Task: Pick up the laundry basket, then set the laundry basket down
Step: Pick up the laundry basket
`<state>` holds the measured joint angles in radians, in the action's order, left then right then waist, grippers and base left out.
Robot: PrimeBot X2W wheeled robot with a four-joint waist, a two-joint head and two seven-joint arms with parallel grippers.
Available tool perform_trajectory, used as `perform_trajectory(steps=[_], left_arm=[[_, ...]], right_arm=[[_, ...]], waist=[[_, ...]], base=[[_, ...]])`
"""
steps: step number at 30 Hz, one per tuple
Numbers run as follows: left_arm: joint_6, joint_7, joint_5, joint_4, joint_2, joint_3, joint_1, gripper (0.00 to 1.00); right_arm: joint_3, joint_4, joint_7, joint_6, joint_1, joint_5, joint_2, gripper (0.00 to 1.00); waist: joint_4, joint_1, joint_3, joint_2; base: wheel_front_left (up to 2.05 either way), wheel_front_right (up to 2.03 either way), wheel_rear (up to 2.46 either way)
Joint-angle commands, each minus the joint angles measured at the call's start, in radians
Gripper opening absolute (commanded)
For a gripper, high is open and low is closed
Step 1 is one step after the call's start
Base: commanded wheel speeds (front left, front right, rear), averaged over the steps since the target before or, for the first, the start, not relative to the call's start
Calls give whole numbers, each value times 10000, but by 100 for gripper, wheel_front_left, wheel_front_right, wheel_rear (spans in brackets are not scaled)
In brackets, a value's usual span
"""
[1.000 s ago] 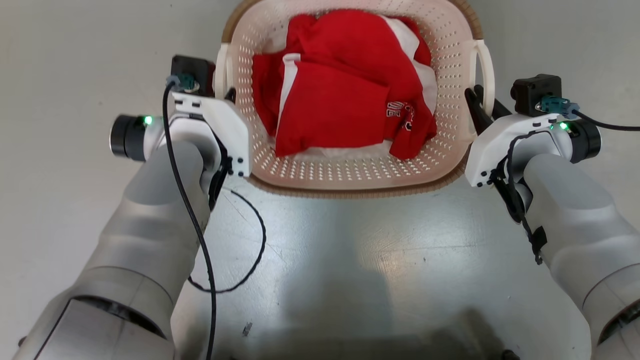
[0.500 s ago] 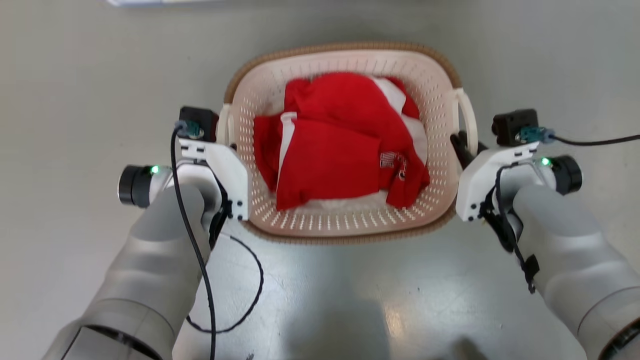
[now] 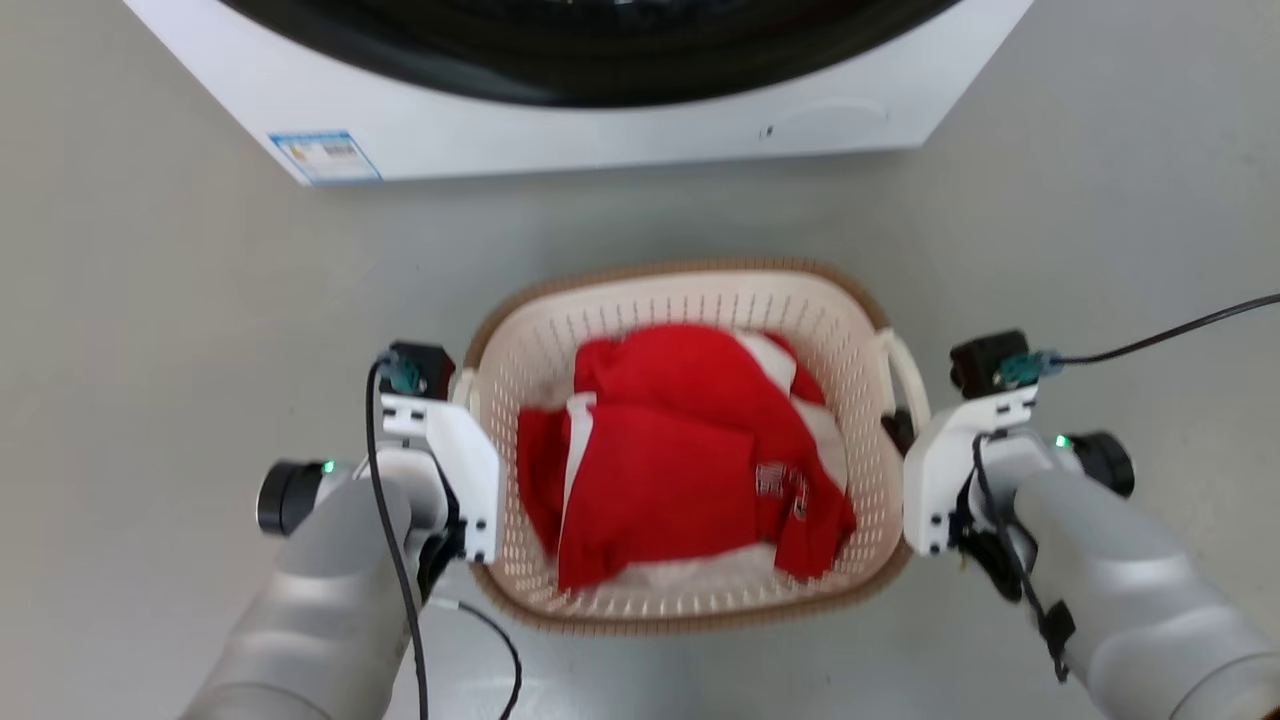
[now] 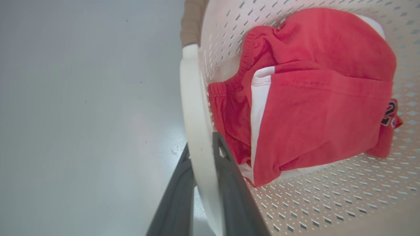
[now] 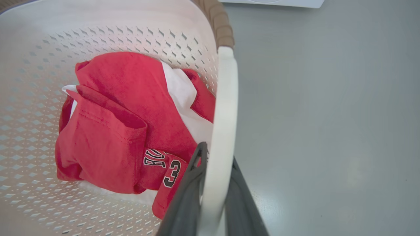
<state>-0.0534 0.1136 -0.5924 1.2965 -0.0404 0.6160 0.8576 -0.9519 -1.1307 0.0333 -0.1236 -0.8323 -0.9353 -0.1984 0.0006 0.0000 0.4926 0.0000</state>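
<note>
grip unchanged: left pincer (image 4: 201, 144) still pinches the laundry basket (image 3: 690, 290) by its left loop handle (image 4: 193, 108), right pincer (image 5: 218, 154) by the right one. head view has swung up, bringing the washing machine (image 3: 560, 130) in. basket sits between the arms, near the machine; whether it has left the floor (image 3: 150, 330) i cannot tell.

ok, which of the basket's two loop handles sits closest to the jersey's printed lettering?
The right handle, clamped in the right gripper: the print lies just inside it. The left handle, in the left gripper, borders plain red fabric.
</note>
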Motion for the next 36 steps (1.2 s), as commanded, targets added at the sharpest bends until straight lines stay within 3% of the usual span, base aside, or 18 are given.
perform_trajectory(steps=[1, 11, 36], left_arm=[[-57, 99, 2, -58, -502, -81, -315, 0], [-61, 589, 7, -58, -426, 217, -1123, 0], [-229, 1041, -33, -58, -500, 737, -2255, 0]], right_arm=[[-263, 165, 237, -71, 550, -180, -176, 0], [-1300, 204, 1350, -71, 1364, -729, -370, 0], [-2547, 194, 1632, -71, 2413, -1761, 30, 0]], waist=[[-13, 0, -685, 0], [252, 0, -2426, 0], [478, 0, -4965, 0]], base=[[0, 0, 0], [0, 0, 0], [0, 0, 0]])
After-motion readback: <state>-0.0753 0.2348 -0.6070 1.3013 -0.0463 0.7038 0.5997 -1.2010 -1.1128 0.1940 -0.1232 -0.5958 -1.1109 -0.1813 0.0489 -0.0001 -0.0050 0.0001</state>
